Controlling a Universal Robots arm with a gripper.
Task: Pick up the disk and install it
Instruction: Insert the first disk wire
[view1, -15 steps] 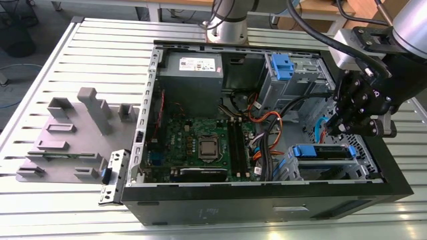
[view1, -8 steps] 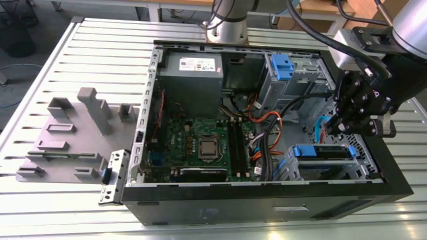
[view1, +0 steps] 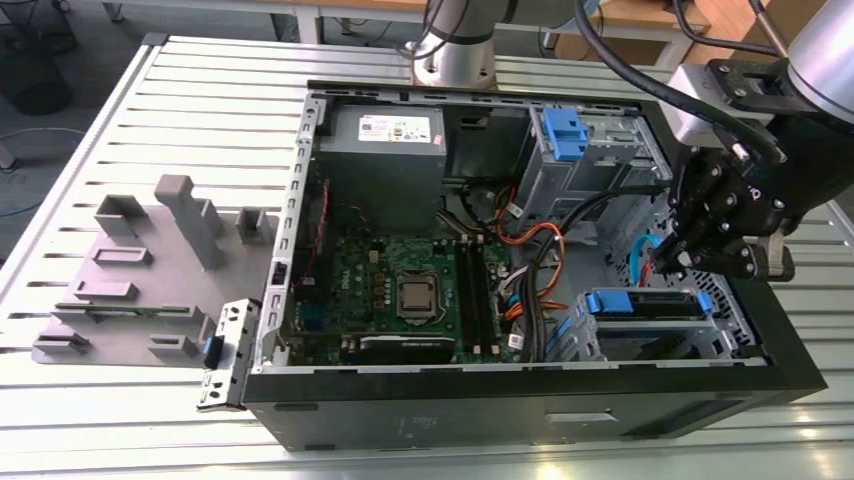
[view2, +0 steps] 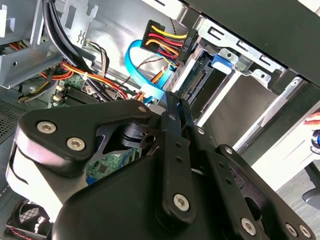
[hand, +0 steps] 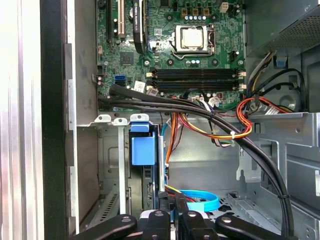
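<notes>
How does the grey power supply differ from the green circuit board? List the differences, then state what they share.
The power supply is a plain grey box with a white sticker. The circuit board is green and studded with parts.
The power supply rises as a tall block, while the circuit board lies flat on the case floor.
Both sit next to each other inside the open black computer case.

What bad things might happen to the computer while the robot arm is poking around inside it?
The end effector sits low inside the case, beside the disk in its blue bracket. It might snag the orange and black cables bundled close by. It might also bump the flat blue cable near the drive connector and tug it loose.
</notes>
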